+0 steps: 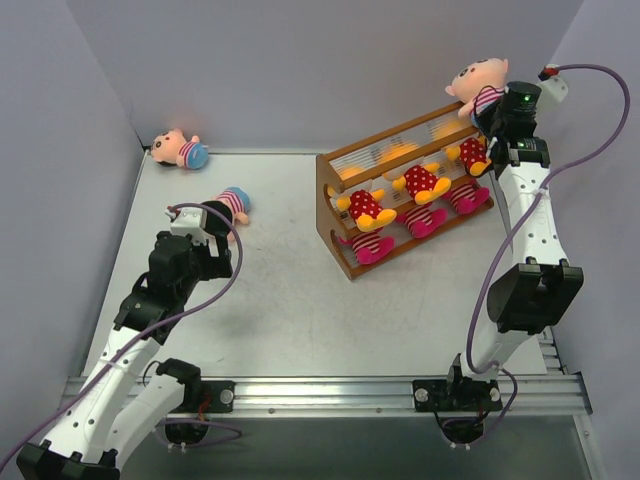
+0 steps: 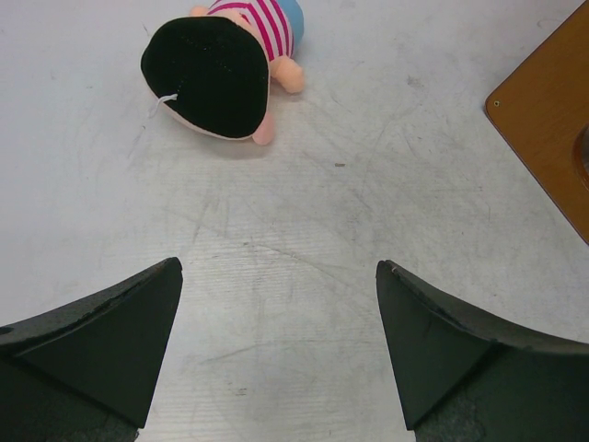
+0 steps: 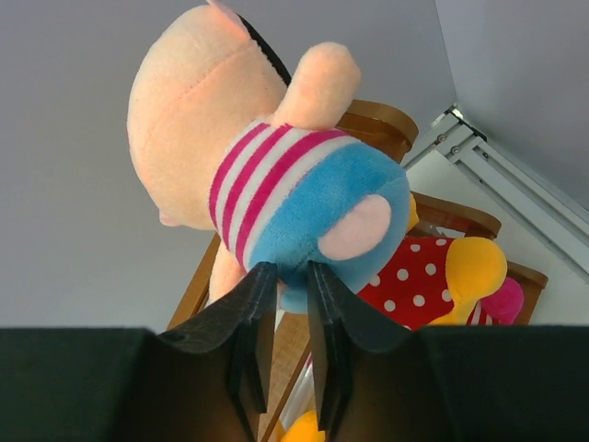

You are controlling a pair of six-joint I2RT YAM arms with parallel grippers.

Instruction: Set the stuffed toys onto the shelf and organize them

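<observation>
The orange-brown shelf (image 1: 345, 265) stands at the back right with yellow-limbed red dotted dolls (image 1: 424, 183) on its middle tier and magenta-limbed striped dolls (image 1: 368, 246) on its lowest. My right gripper (image 3: 287, 276) is shut on a boy doll (image 3: 276, 184) by its blue shorts, holding it above the shelf's top right end (image 1: 480, 85). My left gripper (image 2: 276, 276) is open and empty over the table. A second boy doll (image 2: 225, 64) lies just beyond it, head toward me, also in the top view (image 1: 234, 202). A third boy doll (image 1: 180, 151) lies at the far left corner.
Grey walls close in the table at the back and both sides. The shelf's wooden side panel (image 2: 552, 120) shows at the right of the left wrist view. A metal rail (image 1: 330, 388) runs along the near edge.
</observation>
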